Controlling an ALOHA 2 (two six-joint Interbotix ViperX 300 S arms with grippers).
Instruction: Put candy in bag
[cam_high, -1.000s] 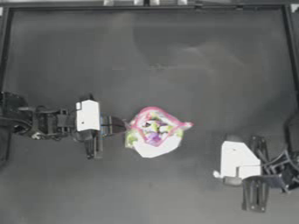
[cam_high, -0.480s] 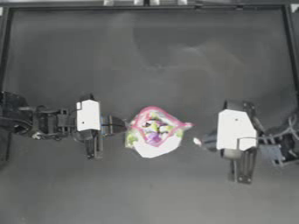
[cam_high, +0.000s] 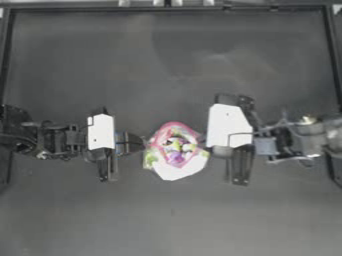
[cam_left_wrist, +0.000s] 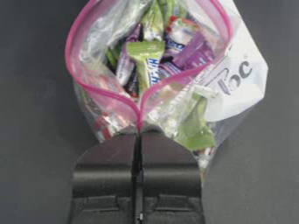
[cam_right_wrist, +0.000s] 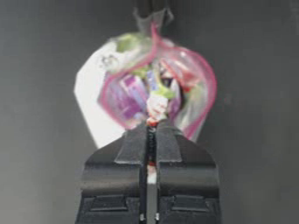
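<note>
Candy (cam_right_wrist: 156, 106), white-wrapped with a reddish mark, pinched at the tip of the right pincer (cam_right_wrist: 153, 124) and poised right at the open mouth of the bag (cam_high: 175, 150), mid-counter (cam_high: 167, 60); bag a clear zip bag with a pink seal strip, colourful sweets showing through, mouth spread into a loop between the two arms. Risks first, as judgement: mouth kept open only by a pinch at one point of the seal strip, so any slackening or tug likely to let the loop collapse before the drop; release too far outside the rim likely to send the sweet onto the counter beside the plastic; a push with the right arm against the soft rim liable to fold it shut or drag the bag out of the opposite grip; wrapper possibly clinging to the pads on opening. Left pincer (cam_left_wrist: 139, 131) on the bag's left side in the top view, jaws pressed fully together on the pink strip where its two sides meet; right pincer reaching in from the right, jaws closed to a thin slit around one twisted end of the candy, touching nothing else as far as visible.
</note>
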